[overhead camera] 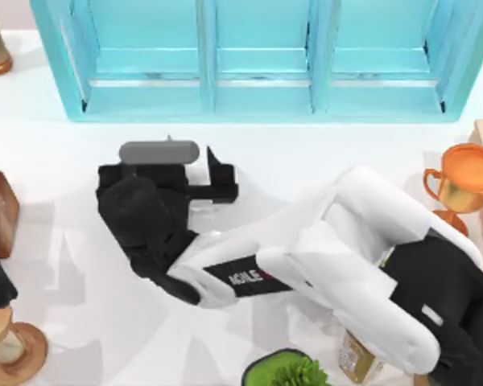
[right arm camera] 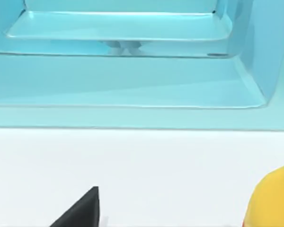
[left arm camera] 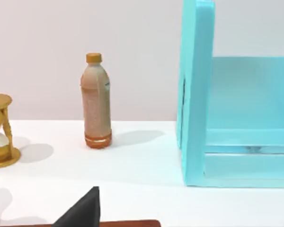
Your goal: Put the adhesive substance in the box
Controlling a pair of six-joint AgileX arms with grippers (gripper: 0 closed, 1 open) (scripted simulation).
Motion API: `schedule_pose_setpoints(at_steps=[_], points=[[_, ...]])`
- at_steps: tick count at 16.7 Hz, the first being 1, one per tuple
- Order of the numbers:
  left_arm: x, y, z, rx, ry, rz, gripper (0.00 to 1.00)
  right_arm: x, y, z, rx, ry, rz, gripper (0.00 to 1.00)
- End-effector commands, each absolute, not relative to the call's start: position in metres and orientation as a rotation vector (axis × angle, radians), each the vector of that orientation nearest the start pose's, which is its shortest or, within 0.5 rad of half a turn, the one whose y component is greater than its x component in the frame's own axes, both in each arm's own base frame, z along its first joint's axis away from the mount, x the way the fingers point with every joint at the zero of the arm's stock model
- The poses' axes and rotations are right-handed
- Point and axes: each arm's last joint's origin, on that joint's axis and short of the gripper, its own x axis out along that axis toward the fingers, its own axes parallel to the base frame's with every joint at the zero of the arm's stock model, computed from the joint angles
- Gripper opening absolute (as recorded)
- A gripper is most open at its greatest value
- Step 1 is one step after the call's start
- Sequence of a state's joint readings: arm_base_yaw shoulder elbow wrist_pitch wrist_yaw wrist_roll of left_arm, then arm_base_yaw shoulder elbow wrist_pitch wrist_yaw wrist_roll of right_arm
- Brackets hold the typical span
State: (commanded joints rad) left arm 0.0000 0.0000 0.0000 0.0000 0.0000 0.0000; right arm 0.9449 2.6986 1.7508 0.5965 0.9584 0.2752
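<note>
The right gripper (overhead camera: 213,181), state unclear, hovers at six o'clock of the turquoise box (overhead camera: 262,100), beside the glue bottle (right arm camera: 272,201).

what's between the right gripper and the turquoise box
Nothing: in the top view a bare white strip of table separates the right gripper from the box. The right wrist view shows the same bare stretch.

"AGILE" in white letters read on black band of right arm (overhead camera: 249,277), rest of word cut off, no other legible text
</note>
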Motion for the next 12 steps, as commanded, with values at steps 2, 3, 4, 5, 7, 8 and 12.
schedule_pose_setpoints(at_steps=[2, 3, 4, 5, 7, 8, 12], points=[[0.1057, -0.0012, 0.16, 0.0, 0.0, 0.0, 1.0, 0.3296, 0.4241, 0.019, -0.016, 0.198, -0.012, 1.0], [0.1057, -0.0012, 0.16, 0.0, 0.0, 0.0, 1.0, 0.3296, 0.4241, 0.019, -0.016, 0.198, -0.012, 0.92], [0.1057, -0.0012, 0.16, 0.0, 0.0, 0.0, 1.0, 0.3296, 0.4241, 0.019, -0.016, 0.198, -0.012, 0.85], [0.1057, -0.0012, 0.16, 0.0, 0.0, 0.0, 1.0, 0.3296, 0.4241, 0.019, -0.016, 0.198, -0.012, 0.77], [0.1057, -0.0012, 0.16, 0.0, 0.0, 0.0, 1.0, 0.3296, 0.4241, 0.019, -0.016, 0.198, -0.012, 0.62], [0.1057, -0.0012, 0.16, 0.0, 0.0, 0.0, 1.0, 0.3296, 0.4241, 0.019, -0.016, 0.198, -0.012, 0.55], [0.1057, -0.0012, 0.16, 0.0, 0.0, 0.0, 1.0, 0.3296, 0.4241, 0.019, -0.016, 0.198, -0.012, 0.25]])
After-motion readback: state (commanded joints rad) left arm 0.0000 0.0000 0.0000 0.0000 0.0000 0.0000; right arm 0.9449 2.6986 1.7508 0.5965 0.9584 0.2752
